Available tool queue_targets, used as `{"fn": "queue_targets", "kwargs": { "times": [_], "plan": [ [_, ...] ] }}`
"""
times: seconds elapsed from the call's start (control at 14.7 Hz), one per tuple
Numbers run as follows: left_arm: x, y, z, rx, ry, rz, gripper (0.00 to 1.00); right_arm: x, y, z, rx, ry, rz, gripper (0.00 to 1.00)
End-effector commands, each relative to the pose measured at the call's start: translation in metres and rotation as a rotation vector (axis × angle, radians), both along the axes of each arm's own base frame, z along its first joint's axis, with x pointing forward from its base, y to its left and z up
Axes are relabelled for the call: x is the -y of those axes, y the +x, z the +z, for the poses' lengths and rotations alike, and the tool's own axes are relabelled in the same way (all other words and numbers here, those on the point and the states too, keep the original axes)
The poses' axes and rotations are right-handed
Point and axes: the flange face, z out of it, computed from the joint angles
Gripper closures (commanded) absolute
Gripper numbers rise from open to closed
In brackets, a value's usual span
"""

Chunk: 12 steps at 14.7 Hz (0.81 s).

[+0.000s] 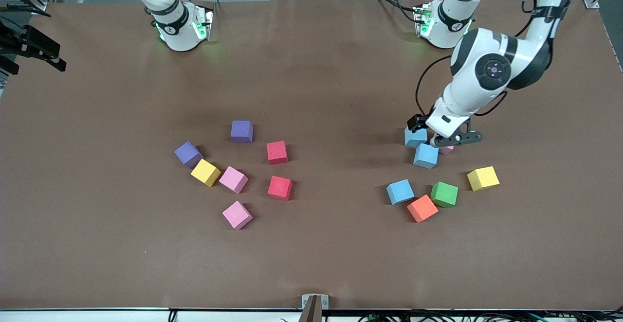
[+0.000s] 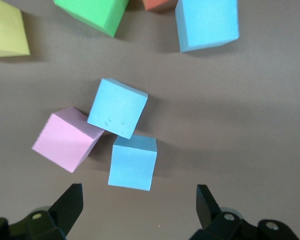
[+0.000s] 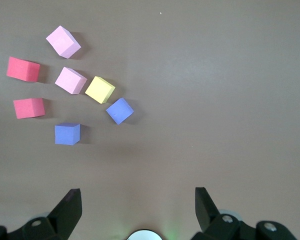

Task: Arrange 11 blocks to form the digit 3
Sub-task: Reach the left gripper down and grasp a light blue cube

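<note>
No legible writing found. The blocks (image 1: 426,155) lay scattered, matte, unassembled. Left gripper (image 1: 440,142) over the lilac-pink cube (image 2: 66,139), fingers open; right gripper (image 3: 138,207) waited, fingers open.

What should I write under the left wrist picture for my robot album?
The left tool, open, over two touching light blue cubes and a pink cube on the brown table.

The left arm reaches down from its base with the wrist bent low, its left gripper (image 1: 440,139) hanging well above the table, fingers (image 2: 70,204) spread wide with nothing between them. The right arm is folded back above its base and waits; the right gripper (image 3: 138,205) points down, fingers (image 3: 69,206) wide apart and empty.
</note>
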Motion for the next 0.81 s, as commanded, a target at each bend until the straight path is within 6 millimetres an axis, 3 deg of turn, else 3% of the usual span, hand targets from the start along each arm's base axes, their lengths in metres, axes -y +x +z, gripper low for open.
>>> {"fn": "queue_targets", "kwargs": {
  "times": [0.0, 0.75],
  "plan": [
    [-0.005, -0.018, -0.023, 0.032, 0.004, 0.021, 0.00, 0.000, -0.003, 0.000, 0.005, 0.019, -0.016, 0.00],
    [0.001, -0.033, -0.111, 0.004, 0.049, -0.025, 0.00, -0.001, -0.004, 0.000, -0.001, 0.029, -0.036, 0.00]
  ]
}}
